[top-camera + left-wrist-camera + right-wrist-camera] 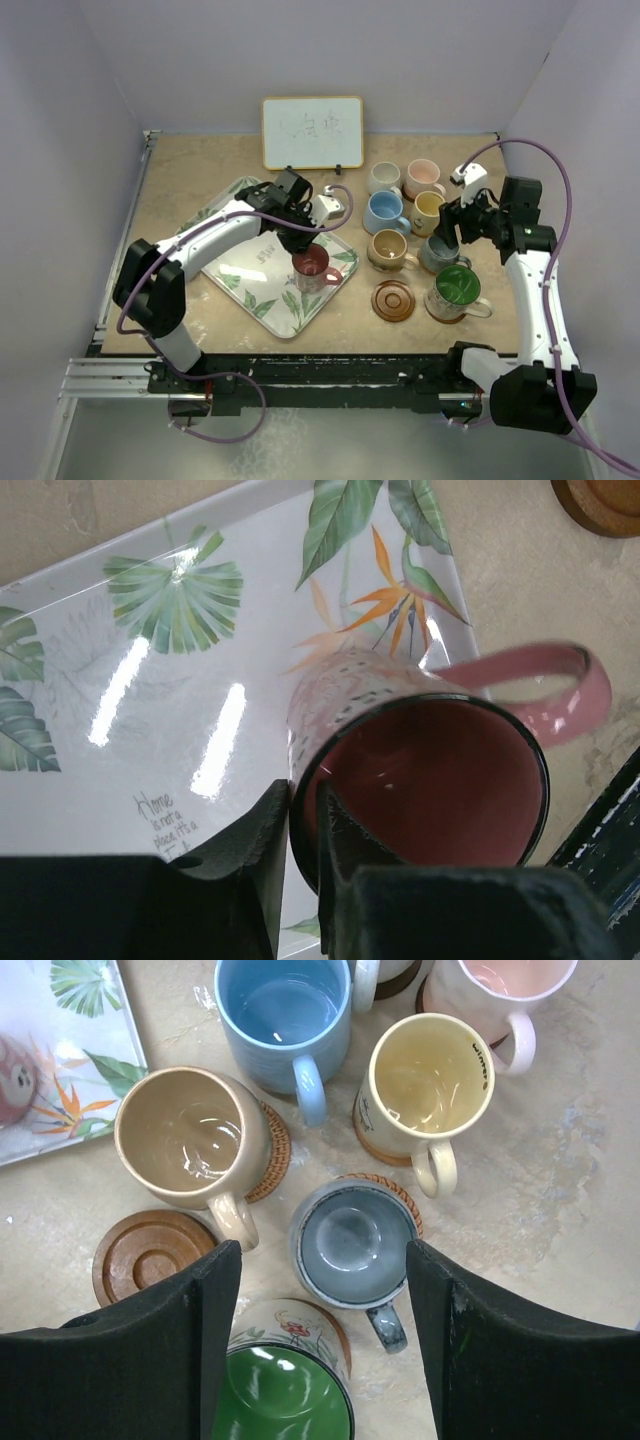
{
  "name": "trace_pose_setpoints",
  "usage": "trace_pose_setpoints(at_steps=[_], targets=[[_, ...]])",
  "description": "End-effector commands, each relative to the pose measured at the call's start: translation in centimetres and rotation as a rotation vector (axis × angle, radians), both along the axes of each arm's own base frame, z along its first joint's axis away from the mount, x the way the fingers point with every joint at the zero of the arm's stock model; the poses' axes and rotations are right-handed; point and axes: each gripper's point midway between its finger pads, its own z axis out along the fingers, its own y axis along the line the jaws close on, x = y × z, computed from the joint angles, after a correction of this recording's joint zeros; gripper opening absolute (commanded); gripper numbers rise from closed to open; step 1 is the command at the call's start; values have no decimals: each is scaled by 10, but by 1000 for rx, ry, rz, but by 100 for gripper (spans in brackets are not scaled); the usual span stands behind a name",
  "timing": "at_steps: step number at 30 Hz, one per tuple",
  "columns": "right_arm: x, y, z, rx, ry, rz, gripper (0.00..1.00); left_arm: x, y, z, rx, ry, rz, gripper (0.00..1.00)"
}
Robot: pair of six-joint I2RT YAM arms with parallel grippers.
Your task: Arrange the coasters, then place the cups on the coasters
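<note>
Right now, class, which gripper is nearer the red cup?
Left. The left gripper pinches the red cup by its rim, over the tray. The right gripper stands open above the grey-blue cup, among the other cups, well away.

Bright even light, glare on tray (90,780)

I'm counting eight cups: an off-white cup (383,177), a pink cup (425,176), a light blue cup (384,211), a yellow cup (428,208), a tan cup (387,248), a grey-blue cup (440,254), a green cup (456,290) and a red cup (312,265). I'm counting one bare coaster (393,300). Four more are peeking out: the tan cup's coaster (272,1150), the yellow cup's coaster (372,1148), the grey-blue cup's coaster (398,1185) and the green cup's coaster (325,1318). Under the others I'm not making any out clearly. One leaf-patterned tray (262,290) and one whiteboard (312,130) are sitting on the table (180,190).
</note>
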Motion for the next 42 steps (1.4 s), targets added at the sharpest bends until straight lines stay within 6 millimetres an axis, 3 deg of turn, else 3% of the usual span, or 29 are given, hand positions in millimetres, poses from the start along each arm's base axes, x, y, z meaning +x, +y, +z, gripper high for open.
trace_pose_setpoints(at_steps=[1, 3, 10, 14, 18, 23, 30, 42], targets=[[-2, 1, 11, 9, -25, -23, 69, 3, -12, 12, -31, -34, -49, 8], [-3, -1, 15, 10, -23, -48, 68, 7, -10, 21, -26, -63, -55, 3], [-5, 2, 25, 70, -18, -101, 68, 13, -16, 69, -63, -150, -68, 3], [-3, -3, 22, 56, -23, -128, 70, 6, -39, 98, -122, -200, -90, 3], [-2, -15, 15, 15, -13, -183, 72, -9, -72, 111, -169, -230, -119, 3], [1, -32, 7, -34, -11, -277, 78, -22, -116, 118, -263, -194, -122, 3], [1, -37, 5, -29, -15, -324, 83, -24, -165, 115, -367, -88, -36, 3], [-1, -38, 4, -32, -15, -331, 83, -33, -207, 92, -343, -50, 16, 3]])
